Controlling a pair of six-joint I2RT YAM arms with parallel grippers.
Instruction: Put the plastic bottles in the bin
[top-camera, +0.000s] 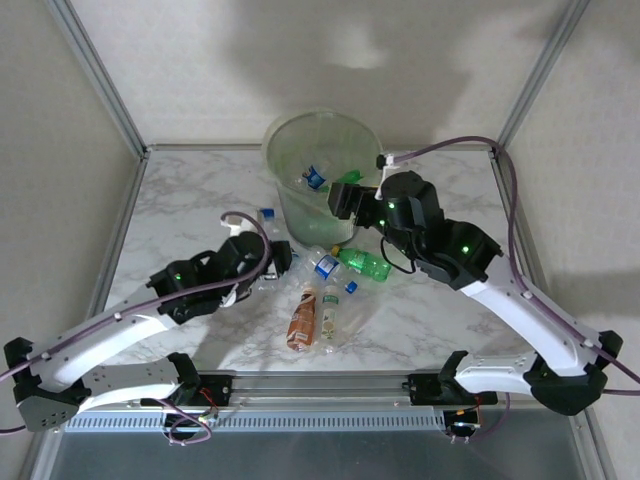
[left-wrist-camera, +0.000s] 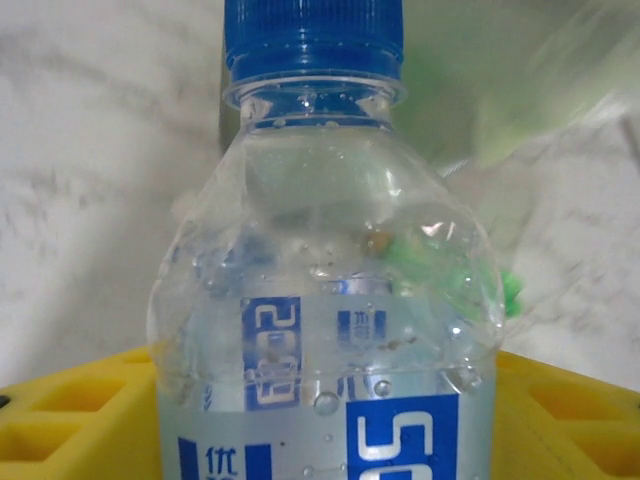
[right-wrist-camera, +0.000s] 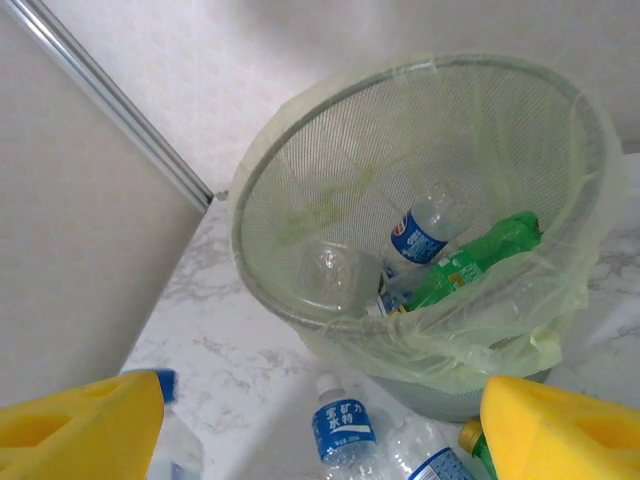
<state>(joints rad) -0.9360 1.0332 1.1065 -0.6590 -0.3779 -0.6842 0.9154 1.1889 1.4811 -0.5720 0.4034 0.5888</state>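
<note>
The left hand (left-wrist-camera: 330, 420) has its yellow pads (left-wrist-camera: 70, 410) on either side of a clear, blue-capped bottle (left-wrist-camera: 320, 300), at about 8 o'clock from the bin (top-camera: 320, 165). I cannot tell if it is clamped. The bottle's long axis runs 6 to 12, cap toward 12. It looks light, thin-walled and slippery, so take the labelled middle gently. The right hand (right-wrist-camera: 320, 410) is spread wide and empty at the bin's 5 o'clock rim.

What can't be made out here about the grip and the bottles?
Left wrist view: the blue-capped bottle covers the inner faces of the left gripper, so contact is hidden.
Right wrist view: the bin's near wall and liner fold hide its bottom, so its bottle count is uncertain.
Top external view: print on the brown-labelled bottle is too small to read.
</note>
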